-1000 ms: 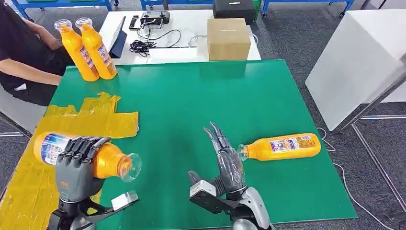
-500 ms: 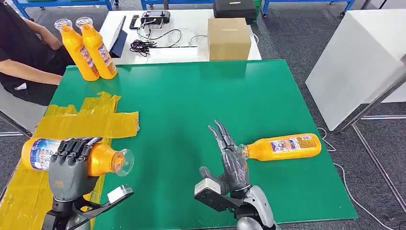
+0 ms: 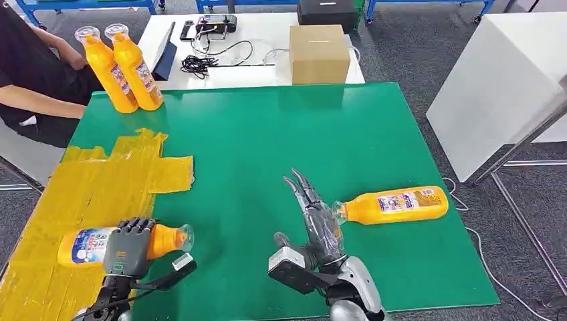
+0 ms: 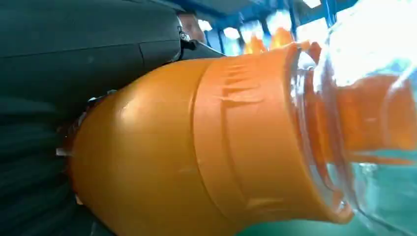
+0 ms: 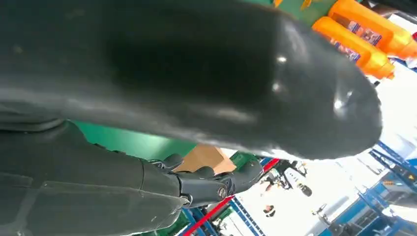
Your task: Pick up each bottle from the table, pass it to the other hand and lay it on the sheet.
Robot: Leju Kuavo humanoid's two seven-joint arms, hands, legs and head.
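Observation:
My left hand point(image 3: 128, 246) grips an orange bottle point(image 3: 87, 245) lying sideways low over the yellow sheet point(image 3: 93, 190) at the table's near left, its clear cap pointing right. Up close in the left wrist view, the same bottle point(image 4: 206, 152) sits against my left hand point(image 4: 74, 73). My right hand point(image 3: 317, 224) is open with fingers stretched out, empty, just left of the cap of a second orange bottle point(image 3: 396, 204) lying on the green table point(image 3: 281, 140). Two more orange bottles point(image 3: 124, 67) stand upright at the far left corner; these two bottles point(image 5: 359, 39) also appear beyond my right hand point(image 5: 196, 78).
A person in black sits at the far left point(image 3: 30, 80). Behind the green table stands a white table with a cardboard box point(image 3: 319, 53), cables and a tablet. A white block point(image 3: 501, 87) stands to the right of the table.
My left hand has lowered with the bottle, bringing it down onto the yellow sheet near the front edge. The right hand has barely moved.

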